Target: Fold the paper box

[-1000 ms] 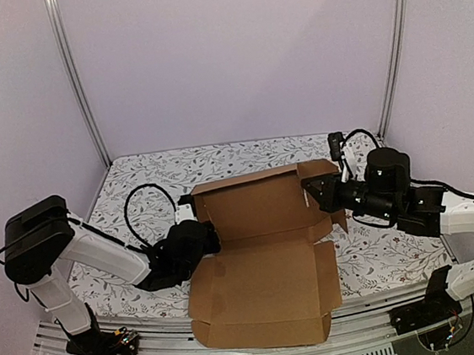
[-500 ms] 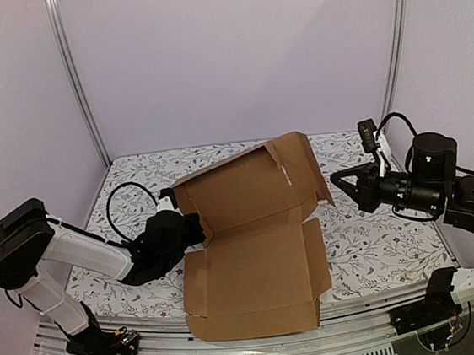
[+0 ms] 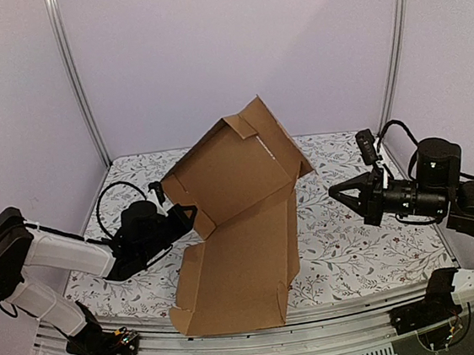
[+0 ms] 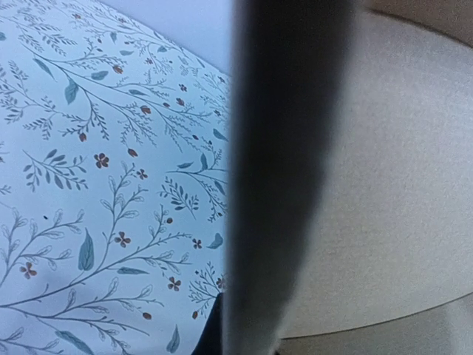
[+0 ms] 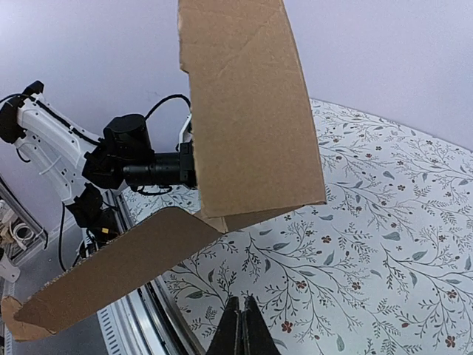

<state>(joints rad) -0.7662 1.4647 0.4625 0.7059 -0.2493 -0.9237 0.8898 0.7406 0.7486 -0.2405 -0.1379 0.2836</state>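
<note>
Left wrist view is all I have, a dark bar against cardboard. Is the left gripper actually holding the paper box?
Observer: Yes, the top view shows the left gripper shut on the left edge of the paper box.
Operator: Is the box lying flat?
Observer: No, its far half stands tilted up, clear of the table.
Operator: And the right gripper?
Observer: The right gripper is shut, empty, apart from the box.

Left hand (image 3: pixel 187 216) grip point hidden behind paper box (image 3: pixel 241 196) flap; wrist view blurred.
</note>
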